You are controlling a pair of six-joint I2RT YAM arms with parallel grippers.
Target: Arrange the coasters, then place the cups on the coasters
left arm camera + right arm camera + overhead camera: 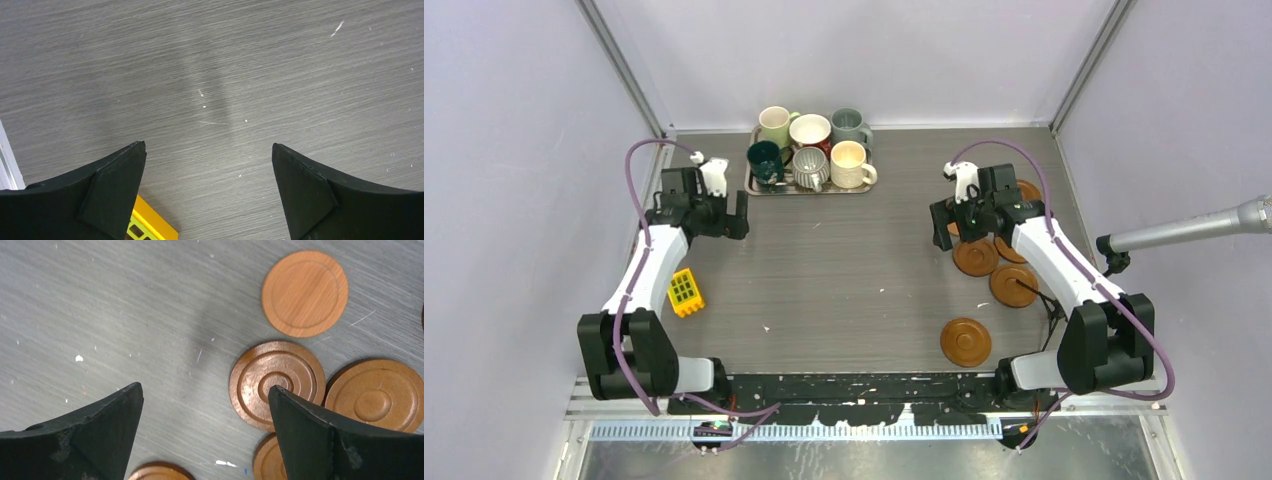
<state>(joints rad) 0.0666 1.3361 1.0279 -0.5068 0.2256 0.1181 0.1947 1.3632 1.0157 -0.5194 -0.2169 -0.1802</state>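
Several handled cups stand together on a silver tray [751, 186] at the back: pale green [775, 125], white with red [810, 130], grey-blue [849, 124], dark green [765, 160], ribbed grey [810, 167] and cream [850, 163]. Brown round coasters lie at the right: one [975, 257] beside another [1013, 285], and one apart nearer the front [965, 342]. My right gripper [946, 228] [205, 390] hovers open above them, over a ringed coaster [277, 384] and near a plainer, lighter one [304, 293]. My left gripper [729, 218] [209, 150] is open over bare table.
A small yellow grid block [686, 292] [150, 227] lies on the left, nearer the front than my left fingers. A grey rod [1194, 228] juts in from the right wall. Side walls close in the table on both sides.
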